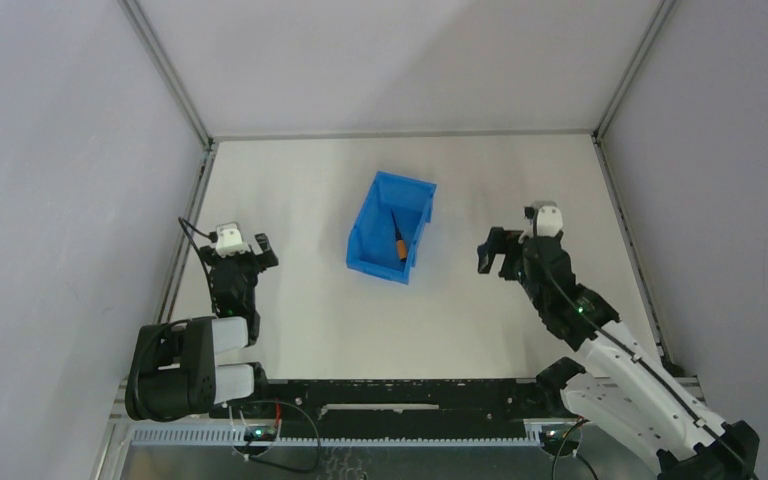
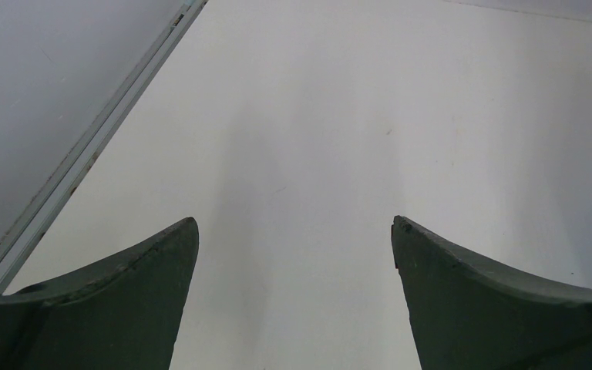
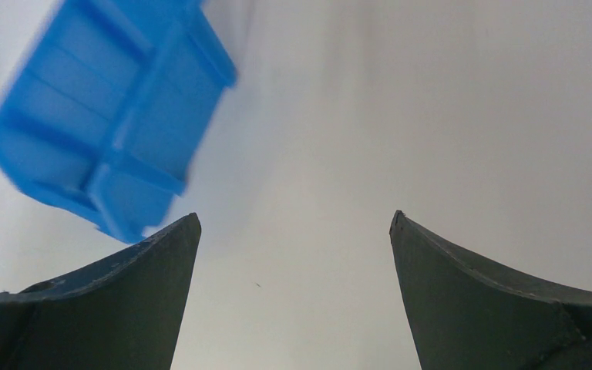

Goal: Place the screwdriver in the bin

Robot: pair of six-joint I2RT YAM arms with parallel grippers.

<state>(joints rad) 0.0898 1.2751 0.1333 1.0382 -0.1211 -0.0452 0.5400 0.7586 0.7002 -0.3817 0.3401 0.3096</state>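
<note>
My left gripper point(image 2: 294, 227) and right gripper point(image 3: 293, 223) gape empty — the screwdriver point(image 1: 399, 243) in the bin point(image 1: 364, 232) looks light, stiff, best pinched by its handle.

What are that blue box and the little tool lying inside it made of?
The bin looks like moulded plastic: uniform bright blue, with ribbed walls. The screwdriver seems to have an orange plastic or rubber handle and a dark, probably metal shaft; it is too small to be sure.
</note>
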